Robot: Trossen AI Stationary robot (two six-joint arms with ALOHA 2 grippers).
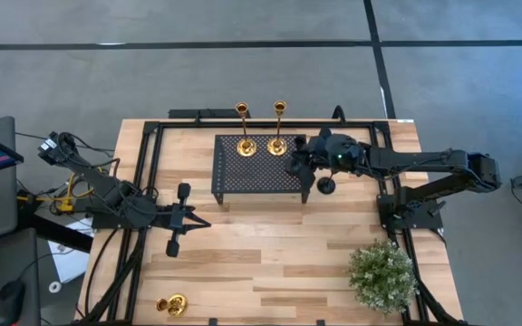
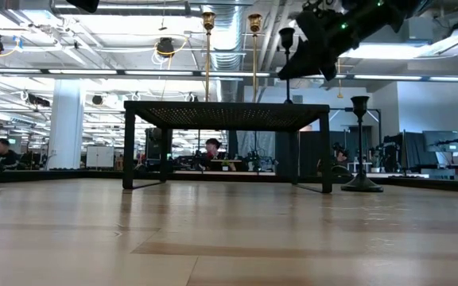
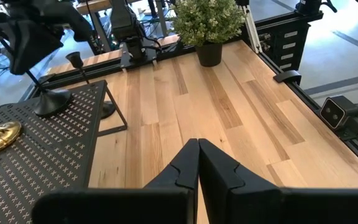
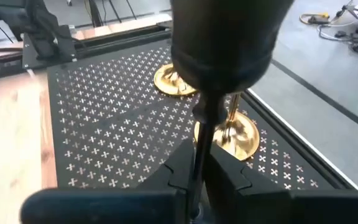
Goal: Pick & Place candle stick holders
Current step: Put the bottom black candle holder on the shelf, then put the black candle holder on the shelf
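Note:
Two tall slim gold holders (image 1: 244,145) (image 1: 278,143) stand by their round bases on the black perforated stand (image 1: 243,181). My right gripper (image 1: 295,165) is over the stand's right end, shut on a matte black holder (image 3: 50,101). The second black holder (image 1: 325,185) stands on the table just right of the stand. The short gold holder (image 1: 172,304) stands upright near the front left corner. My left gripper (image 1: 188,220) is shut and empty, high over the table left of centre. My right gripper pinches the black holder's thin stem (image 4: 199,134) between its two fingers, below the cup (image 4: 225,37). The fingers come from the table's right, slanting down, and lie across the stem. The holder is about upright, its round base (image 3: 50,101) at the stand's top, near the right end.
A small green bushy plant (image 1: 383,274) in a dark pot stands at the front right. A black frame (image 1: 149,181) runs along the table's sides. Bare wood lies between the stand and the near edge. People sit in the room beyond (image 2: 211,147).

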